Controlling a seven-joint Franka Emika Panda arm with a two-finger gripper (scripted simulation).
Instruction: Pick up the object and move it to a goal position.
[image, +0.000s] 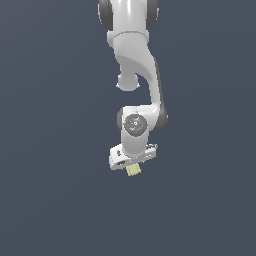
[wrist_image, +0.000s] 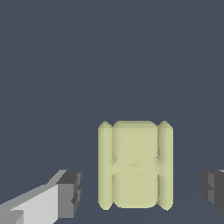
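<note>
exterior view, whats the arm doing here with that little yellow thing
A white Franka arm is set over a small pale yellow-green cube to pick it up. In the wrist view the gripper is open: one dark finger pad sits on each side of the cube with clear gaps, so nothing is clamped yet. In the exterior view the cube peeks out just under the white hand.
</note>
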